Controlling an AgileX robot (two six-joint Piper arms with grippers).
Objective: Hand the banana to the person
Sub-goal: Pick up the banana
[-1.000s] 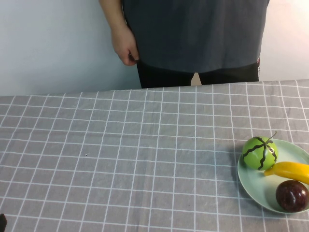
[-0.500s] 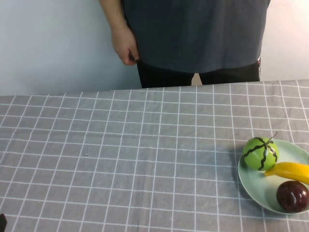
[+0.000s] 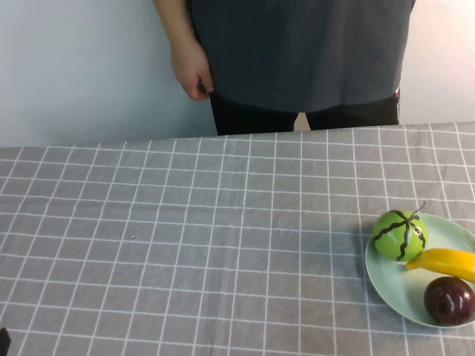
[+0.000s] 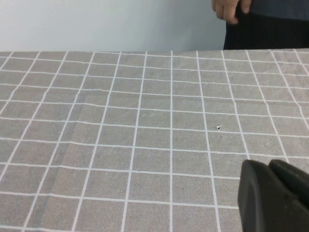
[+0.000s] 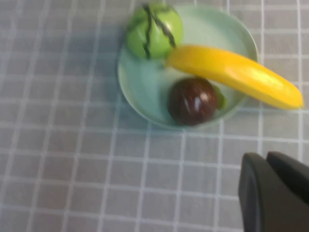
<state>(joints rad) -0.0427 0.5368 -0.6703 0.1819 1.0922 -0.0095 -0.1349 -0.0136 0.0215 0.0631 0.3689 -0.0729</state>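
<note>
The yellow banana [image 3: 445, 262] lies on a pale green plate [image 3: 401, 285] at the table's right edge, between a green striped round fruit [image 3: 399, 235] and a dark purple round fruit [image 3: 449, 300]. In the right wrist view the banana [image 5: 234, 74] lies across the plate [image 5: 140, 87], and my right gripper [image 5: 268, 162] is shut and empty, hovering short of it. My left gripper [image 4: 268, 166] is shut and empty over bare cloth at the near left. The person [image 3: 297, 52] stands behind the table's far edge, one hand [image 3: 191, 70] hanging down.
A grey checked cloth [image 3: 185, 245] covers the whole table. A light wall stands behind the person. The person's hand also shows in the left wrist view [image 4: 231, 8].
</note>
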